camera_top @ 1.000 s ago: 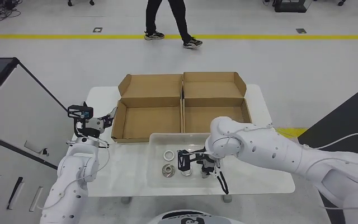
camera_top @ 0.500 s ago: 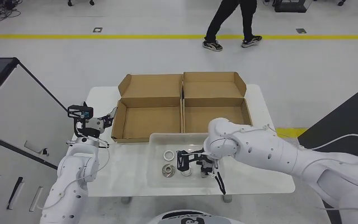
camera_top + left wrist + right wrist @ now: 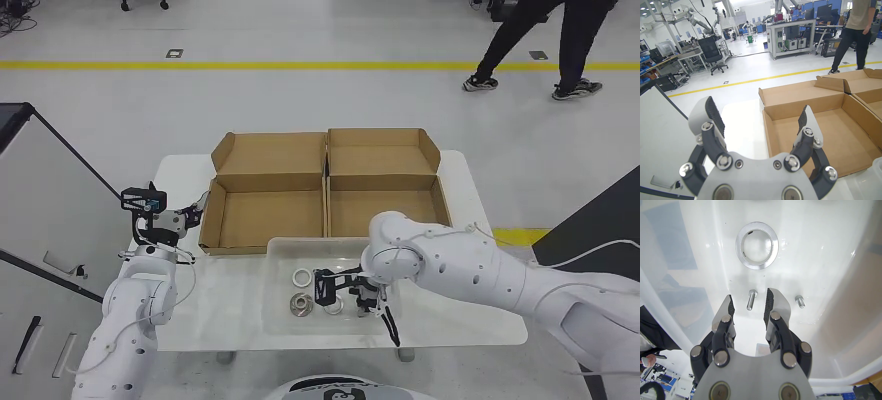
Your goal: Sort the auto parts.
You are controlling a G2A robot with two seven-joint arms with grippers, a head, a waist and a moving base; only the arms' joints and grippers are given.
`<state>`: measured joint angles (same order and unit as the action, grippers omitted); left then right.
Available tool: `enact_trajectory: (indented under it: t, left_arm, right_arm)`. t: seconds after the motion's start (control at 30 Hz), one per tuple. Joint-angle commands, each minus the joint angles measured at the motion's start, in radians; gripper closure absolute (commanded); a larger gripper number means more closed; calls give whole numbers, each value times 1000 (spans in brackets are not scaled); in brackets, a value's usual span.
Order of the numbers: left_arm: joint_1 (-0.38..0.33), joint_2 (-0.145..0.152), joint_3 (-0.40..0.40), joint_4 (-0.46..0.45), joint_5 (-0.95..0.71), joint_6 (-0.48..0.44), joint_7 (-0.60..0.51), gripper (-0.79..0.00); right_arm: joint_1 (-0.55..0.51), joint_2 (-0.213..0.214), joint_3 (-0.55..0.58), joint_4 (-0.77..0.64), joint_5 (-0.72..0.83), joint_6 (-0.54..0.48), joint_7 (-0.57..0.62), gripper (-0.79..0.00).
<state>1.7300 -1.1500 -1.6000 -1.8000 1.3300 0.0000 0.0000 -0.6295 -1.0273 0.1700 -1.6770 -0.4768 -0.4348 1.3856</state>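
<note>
Left arm (image 3: 135, 310) and right arm (image 3: 470, 270): glossy white rounded shells with bulbous joints. Black camera block with a blue mark at the left wrist. Thin pale cable trailing off the right arm at the far right. Left gripper (image 3: 759, 113) and right gripper (image 3: 749, 297): flat silver-grey palm plate with two recessed round screws, black linkage bars pinned by silver round-head bolts, pale metal finger plates lined with black ribbed pads.

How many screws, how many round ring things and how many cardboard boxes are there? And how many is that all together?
Bolts: 2 (long bolt, short bolt)
Round ring parts: 3 (white ring, grey ring, silver ring)
Cardboard boxes: 2 (left box, right box)
Total: 7
</note>
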Motion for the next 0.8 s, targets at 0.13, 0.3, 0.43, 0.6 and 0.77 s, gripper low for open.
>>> enact_trajectory:
  t: [0.13,0.3,0.43,0.6,0.77]
  left_arm:
    - [0,0,0,0,0,0,0,-785]
    - [0,0,0,0,0,0,0,-785]
    - [0,0,0,0,0,0,0,-785]
    - [0,0,0,0,0,0,0,-785]
    - [0,0,0,0,0,0,0,-785]
  right_arm:
    - [-2,-2,0,7,0,6,6,-360]
    - [-3,-3,0,10,-1,7,7,-339]
    - [-5,-6,0,13,-6,12,12,-314]
    - [-7,-10,0,17,-6,22,22,-228]
    - [2,-11,0,14,6,37,37,0]
